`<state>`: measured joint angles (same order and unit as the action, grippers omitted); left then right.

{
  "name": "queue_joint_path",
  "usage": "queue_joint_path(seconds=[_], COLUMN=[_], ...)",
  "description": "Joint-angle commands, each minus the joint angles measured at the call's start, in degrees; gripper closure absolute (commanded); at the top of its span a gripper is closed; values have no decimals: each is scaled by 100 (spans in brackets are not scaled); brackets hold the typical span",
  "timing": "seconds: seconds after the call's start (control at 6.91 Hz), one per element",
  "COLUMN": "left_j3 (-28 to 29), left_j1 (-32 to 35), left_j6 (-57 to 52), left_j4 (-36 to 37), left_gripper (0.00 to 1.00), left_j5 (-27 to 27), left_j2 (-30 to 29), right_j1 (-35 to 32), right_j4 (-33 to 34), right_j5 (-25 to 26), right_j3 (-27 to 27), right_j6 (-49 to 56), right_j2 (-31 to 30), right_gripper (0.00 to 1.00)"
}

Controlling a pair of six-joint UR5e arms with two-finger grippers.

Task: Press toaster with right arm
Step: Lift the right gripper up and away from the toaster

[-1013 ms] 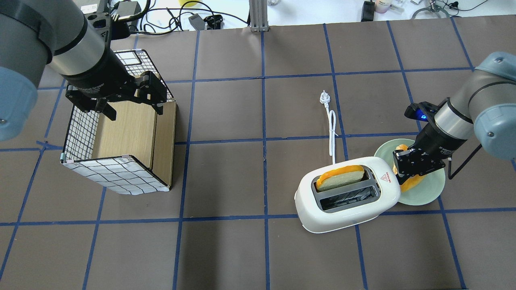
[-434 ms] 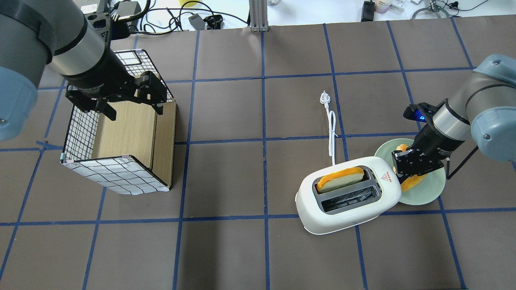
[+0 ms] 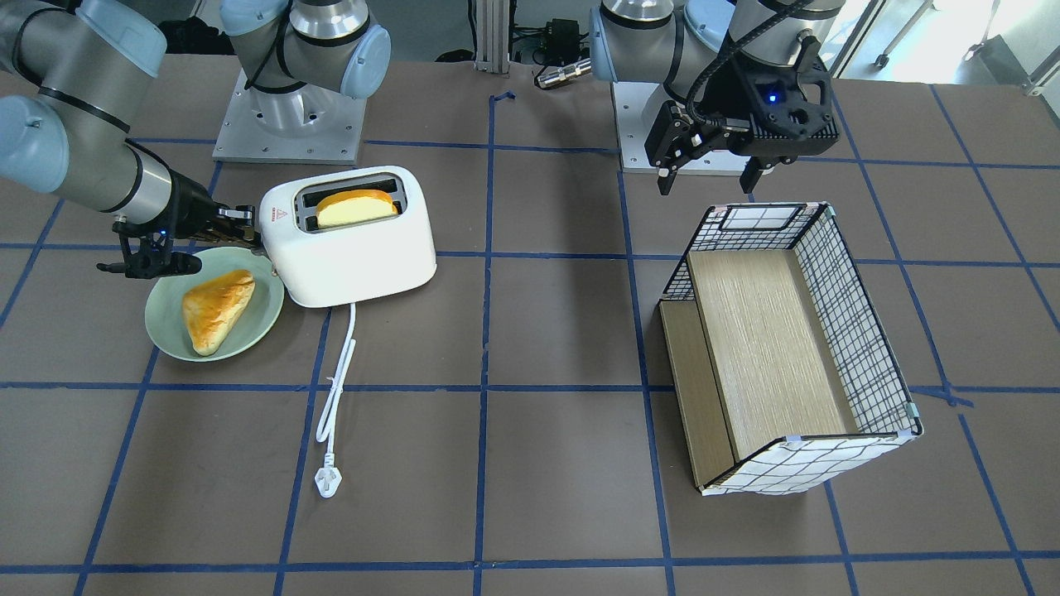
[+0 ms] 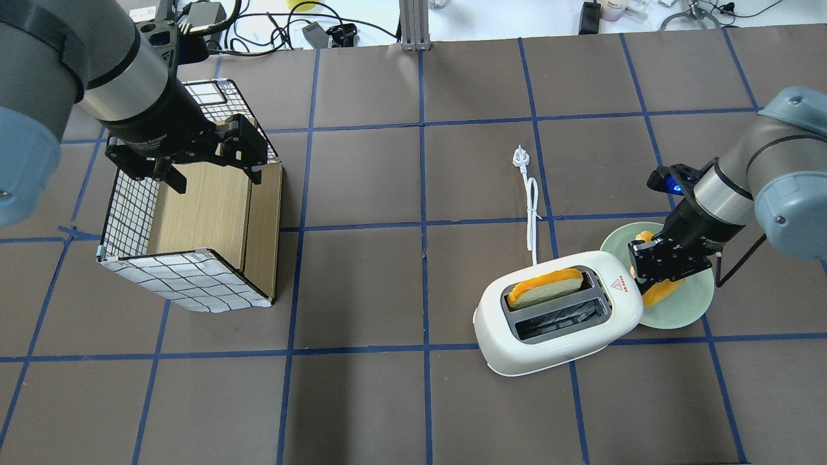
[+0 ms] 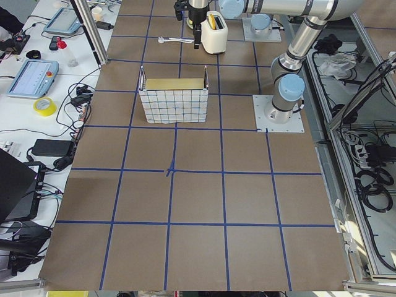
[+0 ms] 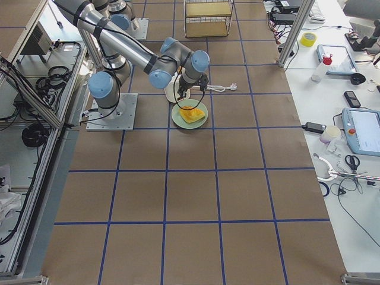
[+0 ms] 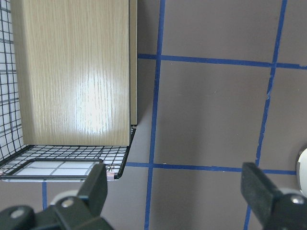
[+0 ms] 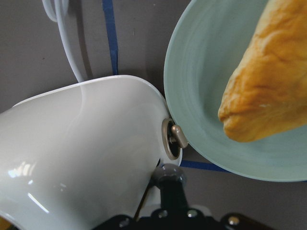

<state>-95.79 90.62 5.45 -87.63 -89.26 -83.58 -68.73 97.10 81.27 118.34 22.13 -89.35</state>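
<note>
The white toaster (image 4: 559, 320) stands right of the table's middle, with a bread slice (image 4: 546, 287) in its far slot and its white cord (image 4: 532, 213) trailing away. My right gripper (image 4: 641, 279) is shut, and its tip is against the lever end of the toaster, just above the plate. In the front-facing view it (image 3: 248, 230) touches the toaster's (image 3: 348, 248) end. In the right wrist view the tip (image 8: 168, 179) sits on the lever just below the round dial (image 8: 173, 139). My left gripper (image 4: 194, 171) is open and empty above the basket.
A pale green plate (image 4: 691, 310) with a golden pastry (image 3: 217, 306) lies against the toaster's lever end, under my right gripper. A wire basket with a wooden floor (image 4: 187, 278) stands at the left. The plug (image 4: 517, 157) lies beyond the toaster.
The bread slice still sticks up from the slot. My right gripper has barely moved, and the toaster stands where it was. The left arm has not moved.
</note>
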Motion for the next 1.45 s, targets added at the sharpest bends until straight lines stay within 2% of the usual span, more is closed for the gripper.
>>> queue_joint_path(seconds=[0.0,0.14,0.58,1.01,1.3], left_j3=[-1,-1,8,-1,-1], left_j1=[0,0,0,0,0], left_j6=[0,0,0,0,0], left_j4=[0,0,0,0,0], left_gripper=[0,0,0,0,0], left_j5=[-4,-4,-4,5,-4], left_j2=[0,0,0,0,0], right_j1=[0,0,-17,-79,-690], right_j4=[-7,-59,-340,-314,-174], right_j5=[90,82,423,601,714], right_j3=[-283,-529,-1232,-1471,-1629], right_j6=[-43,-43,-182,-971,-1568], right_j2=[-56,-109,-328,-759,-708], right_gripper=[54,1,0,0,0])
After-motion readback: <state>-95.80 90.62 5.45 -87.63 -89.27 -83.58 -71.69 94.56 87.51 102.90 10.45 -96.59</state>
